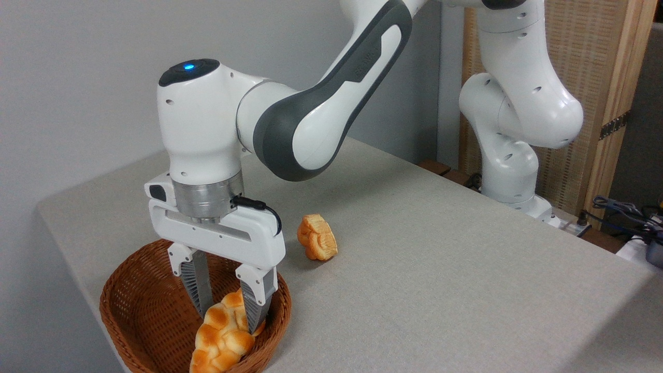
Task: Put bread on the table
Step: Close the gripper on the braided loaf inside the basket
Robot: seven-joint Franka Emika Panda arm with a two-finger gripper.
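While your arm is reaching down into the wicker basket (140, 305) at the tabletop's (440, 269) near-left corner, your pincer (230, 316) is open around the upper end of the bread (222, 336), one finger on each side. The braided loaf is lying tilted against the basket's inner wall. A stubby orange pastry (317, 237) is sitting just beyond the basket.

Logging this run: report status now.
Gripper astride the long braided golden loaf, jaws open. Loaf in brown wicker basket, not on grey table. Small orange pastry nearby.
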